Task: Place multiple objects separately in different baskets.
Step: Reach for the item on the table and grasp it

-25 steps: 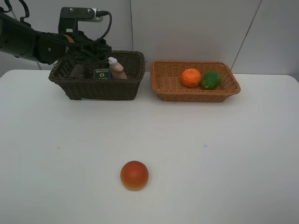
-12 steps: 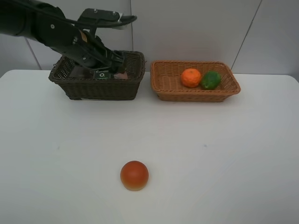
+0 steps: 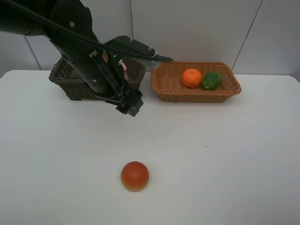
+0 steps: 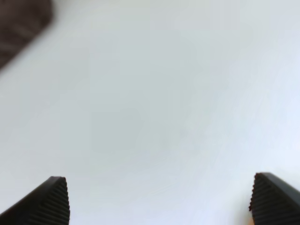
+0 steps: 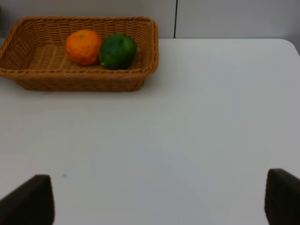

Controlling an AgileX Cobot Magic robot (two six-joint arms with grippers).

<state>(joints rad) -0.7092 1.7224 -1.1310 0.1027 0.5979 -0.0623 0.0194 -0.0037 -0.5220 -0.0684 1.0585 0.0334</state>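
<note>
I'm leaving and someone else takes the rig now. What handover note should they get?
Left gripper: open, empty, above the white table in front of the dark brown wicker basket.
Right gripper: open, empty.
Orange and green oval fruit lie in the light tan wicker basket.
Left to do: the red-orange round fruit sits on the table, unbasketed.

Ext cam: high, front-on, looks down over the whole table (image 3: 225, 154), far. L wrist cam: close, aimed down at bare tabletop, blurred. R wrist cam: low, farther back, faces the tan basket (image 5: 79, 77), which the ext view shares (image 3: 197, 89).
</note>
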